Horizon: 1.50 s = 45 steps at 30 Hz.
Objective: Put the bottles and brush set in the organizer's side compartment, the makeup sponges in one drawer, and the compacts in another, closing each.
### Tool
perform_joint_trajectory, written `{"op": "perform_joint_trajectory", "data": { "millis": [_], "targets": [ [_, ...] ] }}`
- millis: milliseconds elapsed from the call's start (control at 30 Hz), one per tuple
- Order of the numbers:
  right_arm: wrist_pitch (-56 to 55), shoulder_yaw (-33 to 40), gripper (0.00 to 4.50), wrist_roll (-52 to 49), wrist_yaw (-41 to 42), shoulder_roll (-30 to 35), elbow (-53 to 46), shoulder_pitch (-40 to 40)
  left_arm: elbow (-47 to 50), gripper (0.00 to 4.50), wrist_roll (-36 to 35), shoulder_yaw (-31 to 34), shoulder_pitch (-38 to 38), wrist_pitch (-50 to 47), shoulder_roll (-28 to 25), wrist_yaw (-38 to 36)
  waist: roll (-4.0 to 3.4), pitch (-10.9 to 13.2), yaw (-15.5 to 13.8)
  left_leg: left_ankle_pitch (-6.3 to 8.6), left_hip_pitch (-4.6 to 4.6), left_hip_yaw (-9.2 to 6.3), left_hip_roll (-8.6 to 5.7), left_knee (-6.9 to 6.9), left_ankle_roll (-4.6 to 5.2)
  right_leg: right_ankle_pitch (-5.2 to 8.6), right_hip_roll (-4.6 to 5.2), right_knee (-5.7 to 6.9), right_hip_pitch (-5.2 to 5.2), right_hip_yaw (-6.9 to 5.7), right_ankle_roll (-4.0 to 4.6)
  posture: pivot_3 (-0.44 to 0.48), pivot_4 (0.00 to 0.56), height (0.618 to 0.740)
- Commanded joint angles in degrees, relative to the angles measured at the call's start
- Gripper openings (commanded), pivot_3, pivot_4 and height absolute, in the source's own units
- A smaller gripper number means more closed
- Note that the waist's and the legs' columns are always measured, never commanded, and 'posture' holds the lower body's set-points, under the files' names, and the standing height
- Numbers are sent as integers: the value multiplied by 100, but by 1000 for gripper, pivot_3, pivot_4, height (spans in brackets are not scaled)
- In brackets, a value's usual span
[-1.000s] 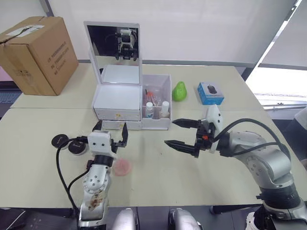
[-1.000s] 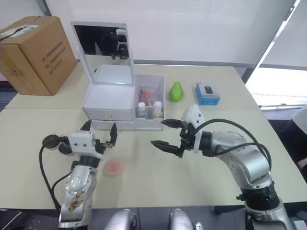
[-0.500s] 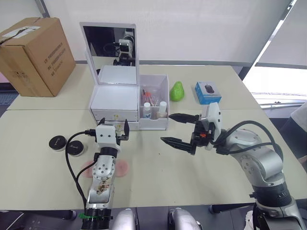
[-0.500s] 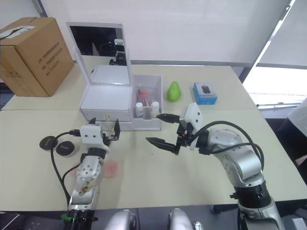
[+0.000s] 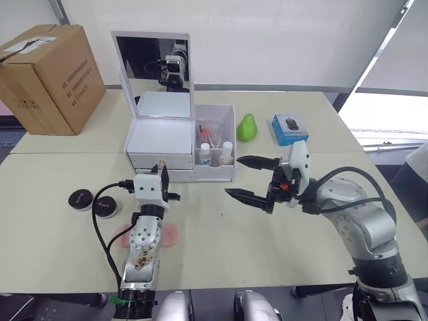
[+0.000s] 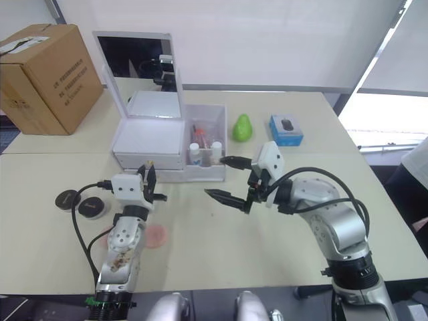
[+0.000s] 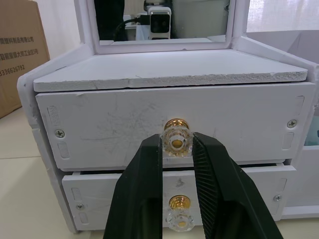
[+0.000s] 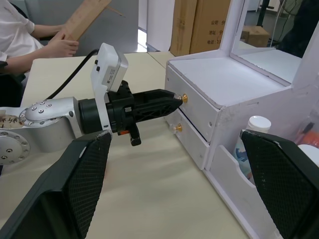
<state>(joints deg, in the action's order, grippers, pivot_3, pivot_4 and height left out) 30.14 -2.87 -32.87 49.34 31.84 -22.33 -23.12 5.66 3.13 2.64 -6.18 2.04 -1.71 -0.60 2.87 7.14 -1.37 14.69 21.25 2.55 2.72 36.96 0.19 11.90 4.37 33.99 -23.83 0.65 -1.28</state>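
Gold upper-drawer knob point(image 7: 177, 141) between left pincer point(image 7: 177, 149) fingers, narrowly pinched; right pincer point(image 5: 249, 178) wide apart.

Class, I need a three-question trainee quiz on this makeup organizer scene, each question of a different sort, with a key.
1. True or false: the left tool has its fingers on either side of the upper drawer's knob.
2. Multiple choice: where are the pink makeup sponges? A) in the side compartment B) on the table by the left arm C) on the cardboard box
3. Fill in: the right tool is ____ (open/shut) and holds nothing.

Key: 1 true; 2 B; 3 open.
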Motion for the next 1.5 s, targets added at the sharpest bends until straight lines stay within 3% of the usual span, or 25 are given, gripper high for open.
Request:
{"op": "perform_joint_trajectory", "data": {
  "millis": [33, 233, 567, 1500],
  "targets": [
    [-30, 227, 4500, -85, -55, 58, -167, -81, 85, 561, -37, -38, -39, -44, -8, 2, 0, 0, 0, 0, 0, 0, 0, 0, 0, 0, 0, 0, 0, 0, 0, 0, 150, 740],
    [-21, 195, 4500, -39, -60, 60, -154, -65, 294, 561, -177, -134, 213, 80, -163, -312, -4, -2, 8, 0, -2, 0, 0, 0, 0, 0, 0, 0, 1, 0, 1, 0, 150, 740],
    [-31, 184, 4500, -9, -73, 123, -154, -10, 1454, 561, -545, -374, 1861, 244, -396, -847, -27, -12, 23, 1, -10, 8, 10, -1, -1, 22, 7, -3, 9, -2, 2, 0, 150, 740],
    [-32, 170, 4500, 13, -116, 222, -181, -60, 1926, 561, -855, -238, 2451, 149, -678, -1019, -32, -12, 40, 2, -6, 12, 10, -4, -1, 26, 5, -1, -10, -1, 2, 0, 150, 740]
  ]
}}
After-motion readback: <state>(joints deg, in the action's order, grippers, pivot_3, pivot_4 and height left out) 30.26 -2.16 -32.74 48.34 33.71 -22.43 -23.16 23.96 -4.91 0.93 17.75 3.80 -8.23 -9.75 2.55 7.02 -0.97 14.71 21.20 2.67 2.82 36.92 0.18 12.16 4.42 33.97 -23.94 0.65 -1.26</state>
